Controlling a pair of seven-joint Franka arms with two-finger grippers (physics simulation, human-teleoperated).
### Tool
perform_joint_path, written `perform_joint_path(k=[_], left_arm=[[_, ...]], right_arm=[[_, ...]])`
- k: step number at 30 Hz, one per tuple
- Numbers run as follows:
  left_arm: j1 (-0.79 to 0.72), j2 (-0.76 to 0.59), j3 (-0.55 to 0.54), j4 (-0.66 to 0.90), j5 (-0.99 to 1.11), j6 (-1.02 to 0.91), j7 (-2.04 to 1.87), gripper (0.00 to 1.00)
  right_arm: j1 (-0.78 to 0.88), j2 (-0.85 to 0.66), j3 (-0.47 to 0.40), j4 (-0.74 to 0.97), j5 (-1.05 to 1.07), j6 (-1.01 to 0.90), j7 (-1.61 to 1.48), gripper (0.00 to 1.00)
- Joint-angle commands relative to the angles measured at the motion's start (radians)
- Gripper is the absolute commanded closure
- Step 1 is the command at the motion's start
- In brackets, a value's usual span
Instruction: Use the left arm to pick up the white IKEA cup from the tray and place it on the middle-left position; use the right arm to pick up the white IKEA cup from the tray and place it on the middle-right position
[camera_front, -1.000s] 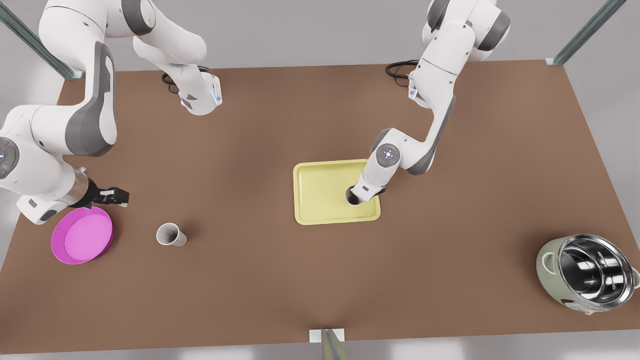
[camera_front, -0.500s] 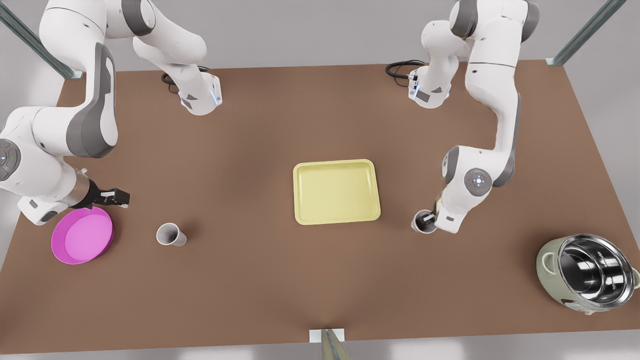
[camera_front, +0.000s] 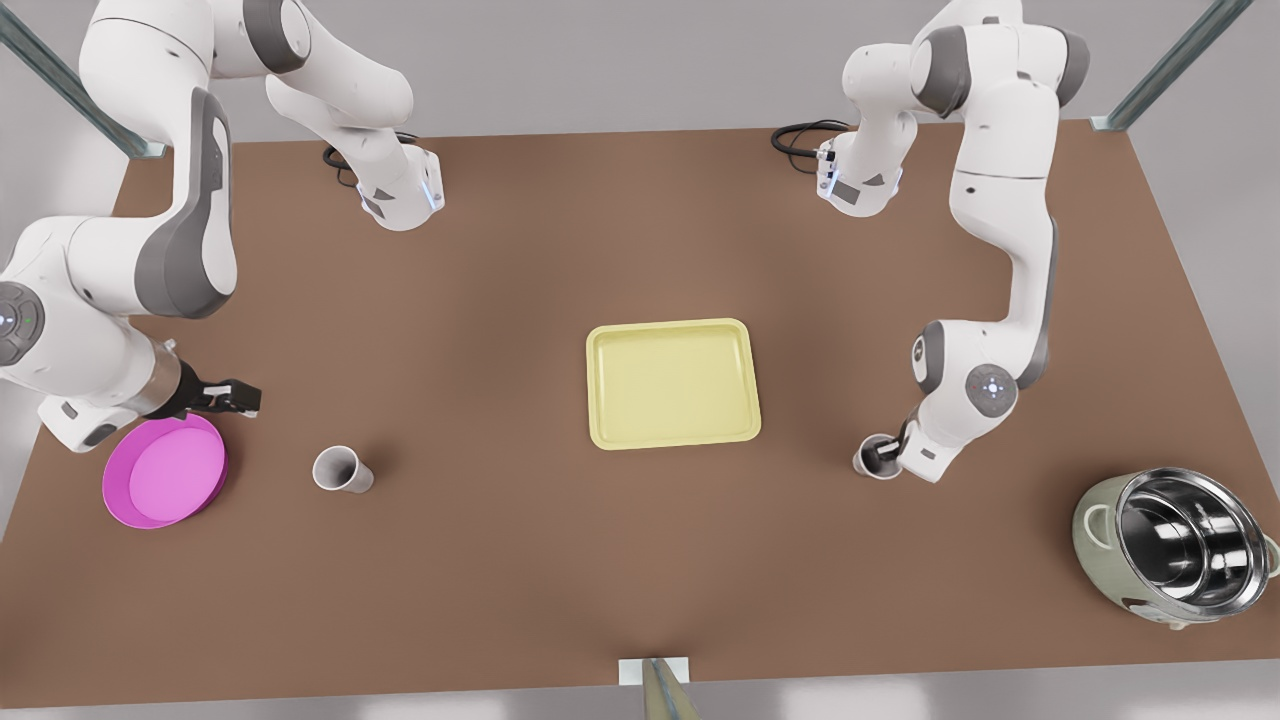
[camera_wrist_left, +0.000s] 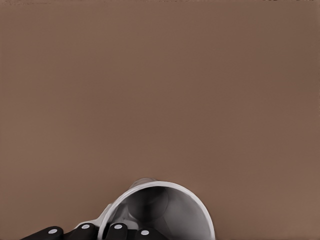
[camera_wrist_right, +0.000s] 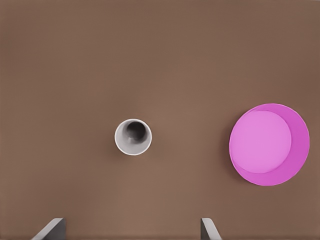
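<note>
Brown tabletop (camera_front: 640, 570) is filling the front view, and the pale yellow tray (camera_front: 593, 390) is lying near its middle. On the front view's right, well apart from the tray, the left gripper (camera_front: 884, 455) is clasping the held cup (camera_front: 866, 463) by its rim. This white cup is staying upright over bare table between the tray and a steel pot (camera_front: 1175, 545). I cannot tell whether its base is touching the wood.

On the front view's left, the right gripper (camera_front: 235, 398) is hanging just beside a round magenta dish (camera_front: 165, 470), at the dish's far edge, and this arm is waiting. The free cup (camera_front: 340, 469), also white, is standing upright on bare table between the dish and the tray, nearer to the dish and apart from both.

In the left wrist view, the held cup (camera_wrist_left: 170, 210) is showing its open mouth very close to the camera. The black fingers (camera_wrist_left: 115, 230) of the left gripper (camera_wrist_left: 112, 231) are pressing on the rim, so the grasp is firm. Beyond it, plain table (camera_wrist_left: 160, 90) is spreading out.

In the right wrist view, the camera is looking straight down on the free cup (camera_wrist_right: 133, 136), with the magenta dish (camera_wrist_right: 269, 144) lying near it but not touching. The two fingertips (camera_wrist_right: 50, 229) of the right gripper (camera_wrist_right: 131, 229) are standing wide apart, released and carrying nothing.
</note>
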Motion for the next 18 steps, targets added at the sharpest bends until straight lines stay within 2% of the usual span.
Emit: perform_joint_path(k=[1, 2, 3, 4, 9, 11, 12, 13, 14, 15, 16, 17, 18], left_arm=[[0.001, 0.001, 0.000, -0.006, -0.027, 0.118, 0.339, 0.95], [0.002, 0.001, 0.000, -0.020, -0.027, 0.142, 0.339, 0.95], [0.002, 0.001, 0.000, -0.020, -0.027, 0.142, 0.341, 0.85], [0.002, 0.001, 0.000, -0.020, -0.027, 0.144, 0.341, 0.00], [0.001, -0.026, 0.001, -0.021, -0.018, 0.119, 0.341, 0.00], [-0.001, -0.249, 0.003, -0.018, 0.085, -0.268, 0.303, 0.00], [-0.001, -0.402, 0.003, 0.000, 0.091, -0.521, 0.283, 0.00], [0.002, -0.488, 0.014, 0.031, 0.013, -0.661, 0.231, 0.00], [0.002, -0.542, 0.035, 0.080, -0.026, -0.776, 0.224, 0.00], [0.002, -0.666, 0.041, -0.054, -0.015, -0.641, 0.224, 0.00], [0.001, -0.628, 0.040, -0.026, 0.005, -0.617, 0.224, 0.00], [-0.007, -0.498, 0.035, 0.129, 0.031, -0.622, 0.230, 0.00], [-0.033, -0.470, 0.032, 0.189, 0.062, -0.635, 0.232, 0.00]], right_arm=[[0.001, -0.001, 0.000, 0.000, 0.000, 0.002, 0.004, 0.00], [-0.001, -0.001, 0.000, 0.000, 0.000, 0.002, 0.004, 0.00], [0.001, -0.001, 0.000, 0.000, 0.000, 0.002, 0.004, 0.00], [0.001, -0.001, 0.000, 0.000, 0.000, 0.002, 0.006, 0.00], [0.001, -0.001, 0.000, 0.000, 0.000, 0.001, 0.004, 0.00], [0.001, -0.001, 0.002, 0.000, 0.000, 0.001, 0.006, 0.00], [-0.001, -0.001, -0.001, 0.000, 0.000, 0.001, 0.003, 0.00], [-0.001, -0.001, 0.000, 0.000, 0.000, 0.001, 0.003, 0.00], [-0.001, -0.001, 0.002, 0.000, 0.000, 0.001, 0.003, 0.00], [-0.001, -0.001, 0.000, 0.000, 0.000, 0.001, 0.003, 0.00], [-0.001, -0.001, 0.002, 0.000, 0.000, 0.001, 0.003, 0.00], [-0.001, -0.001, 0.000, 0.000, 0.000, 0.002, 0.003, 0.00], [-0.001, -0.001, 0.002, 0.000, 0.000, 0.001, 0.003, 0.00]])
